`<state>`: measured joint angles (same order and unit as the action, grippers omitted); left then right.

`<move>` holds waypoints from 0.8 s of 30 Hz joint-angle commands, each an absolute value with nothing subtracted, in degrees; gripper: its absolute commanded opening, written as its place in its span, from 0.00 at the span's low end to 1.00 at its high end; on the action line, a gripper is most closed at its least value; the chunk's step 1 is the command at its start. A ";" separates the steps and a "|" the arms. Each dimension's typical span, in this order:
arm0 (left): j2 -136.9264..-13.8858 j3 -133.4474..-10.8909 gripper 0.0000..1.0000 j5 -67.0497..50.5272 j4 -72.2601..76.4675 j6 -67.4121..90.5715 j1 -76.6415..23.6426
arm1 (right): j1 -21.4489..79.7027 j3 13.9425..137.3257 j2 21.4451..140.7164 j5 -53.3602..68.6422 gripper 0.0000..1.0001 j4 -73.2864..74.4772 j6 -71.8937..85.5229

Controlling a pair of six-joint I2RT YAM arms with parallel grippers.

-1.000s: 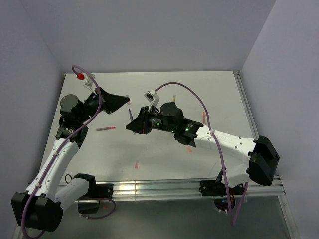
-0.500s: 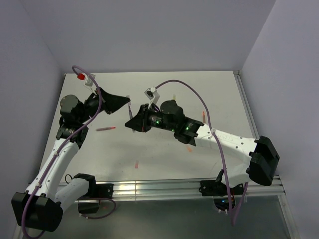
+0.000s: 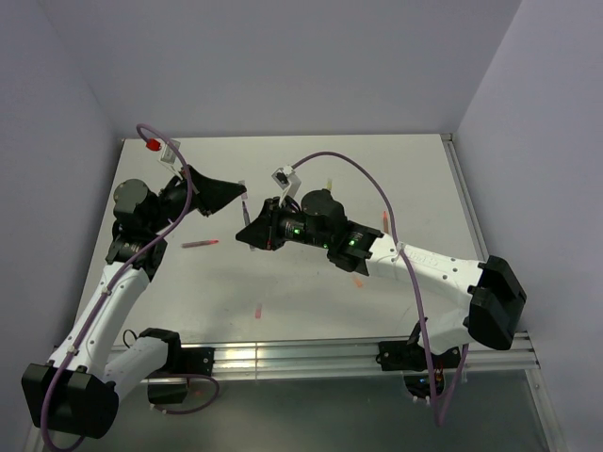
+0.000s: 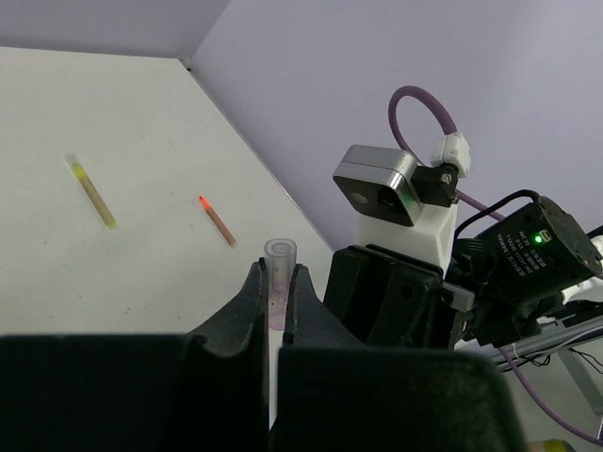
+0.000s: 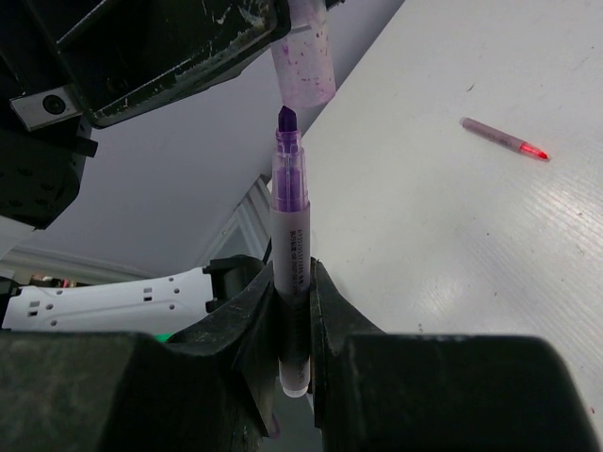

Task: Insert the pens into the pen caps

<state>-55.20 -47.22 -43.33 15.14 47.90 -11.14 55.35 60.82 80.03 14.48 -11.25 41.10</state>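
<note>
My left gripper (image 3: 242, 194) is shut on the pale purple pen cap (image 4: 281, 253), held above the table with its open end towards the right arm. My right gripper (image 3: 247, 232) is shut on the dark grey-purple pen (image 5: 290, 217), held upright between the fingers. In the right wrist view the pen's tip points at the cap (image 5: 303, 66) and sits just short of its mouth, with a small gap. The pink-red pen (image 3: 199, 244) lies on the table left of centre. The yellow pen (image 4: 92, 190) and the orange-red pen (image 4: 218, 219) lie further right.
A small pink cap (image 3: 257, 312) lies near the front edge and an orange cap (image 3: 359, 282) lies under the right forearm. The walls close the table at the back and sides. The metal rail (image 3: 311, 356) runs along the near edge.
My right gripper has barely moved with the purple pen, keeping its tip close to the cap. The left arm has stayed still.
</note>
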 commanded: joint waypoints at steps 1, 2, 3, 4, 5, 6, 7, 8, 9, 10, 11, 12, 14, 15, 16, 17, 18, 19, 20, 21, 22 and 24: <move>-53.70 -48.60 0.00 -44.12 16.35 48.16 -11.16 | 55.02 62.58 80.07 13.98 0.00 -12.22 41.04; -53.61 -48.60 0.00 -44.21 16.52 48.25 -11.16 | 55.02 62.49 80.07 13.97 0.00 -12.30 41.13; -53.79 -48.60 0.00 -44.30 16.52 48.43 -11.16 | 55.02 62.40 79.89 13.89 0.00 -12.39 41.13; -53.79 -48.52 0.00 -44.47 16.61 48.51 -11.16 | 54.93 62.32 79.89 13.71 0.00 -12.39 41.22; -53.70 -48.60 0.00 -44.56 16.61 48.52 -11.16 | 54.93 62.31 79.72 13.62 0.00 -12.31 41.13; -53.70 -48.52 0.00 -44.73 16.61 48.52 -11.16 | 54.84 62.31 79.63 13.54 0.00 -12.22 41.05; -53.70 -48.52 0.00 -44.74 16.61 48.52 -11.16 | 54.84 62.31 79.45 13.45 0.00 -12.22 41.04; -53.44 -48.43 0.00 -44.56 16.61 48.52 -11.16 | 54.84 62.23 79.45 13.45 0.00 -12.13 41.04; -53.44 -48.43 0.00 -44.30 16.35 48.34 -11.16 | 54.76 62.14 79.54 13.45 0.00 -12.13 41.04; -53.35 -48.43 0.00 -44.21 16.26 48.34 -11.16 | 54.76 62.05 79.54 13.53 0.00 -12.13 41.13; -53.35 -48.51 0.00 -44.21 16.09 48.25 -11.16 | 54.76 62.05 79.54 13.71 0.00 -12.22 41.13; -53.35 -48.52 0.00 -44.21 16.00 48.25 -11.16 | 54.76 61.96 79.63 13.71 0.00 -12.39 41.22; -53.35 -48.43 0.00 -44.21 16.08 48.34 -11.16 | 54.76 61.96 79.72 13.80 0.00 -12.31 41.31; -53.35 -48.60 0.00 -44.21 16.08 48.34 -11.16 | 54.76 61.96 79.63 13.80 0.00 -12.30 41.22; -53.44 -48.60 0.00 -44.30 16.17 48.25 -11.16 | 54.76 61.88 79.63 13.71 0.00 -12.30 41.31; -53.61 -48.69 0.00 -44.56 16.17 48.34 -11.16 | 54.76 61.79 79.54 13.62 0.00 -12.39 41.31; -53.53 -48.60 0.00 -44.91 16.35 48.51 -11.16 | 54.67 61.70 79.37 13.45 0.00 -12.39 41.31; -53.61 -48.52 0.00 -45.00 16.35 48.52 -11.16 | 54.67 61.87 79.37 13.45 0.00 -12.39 41.31; -53.61 -48.52 0.00 -45.00 16.26 48.52 -11.16 | 54.67 61.79 79.37 13.45 0.00 -12.39 41.22; -53.53 -48.34 0.00 -45.09 16.26 48.52 -11.16 | 54.67 61.87 79.28 13.45 0.00 -12.31 41.22; -53.53 -48.34 0.00 -45.17 16.26 48.52 -11.16 | 54.67 61.96 79.28 13.36 0.00 -12.30 41.22; -53.35 -48.16 0.00 -45.26 16.35 48.60 -11.16 | 54.67 62.05 79.10 13.36 0.00 -12.22 41.05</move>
<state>-54.50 -47.22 -43.77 14.90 47.92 -11.14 55.07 60.80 80.03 14.35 -11.20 41.10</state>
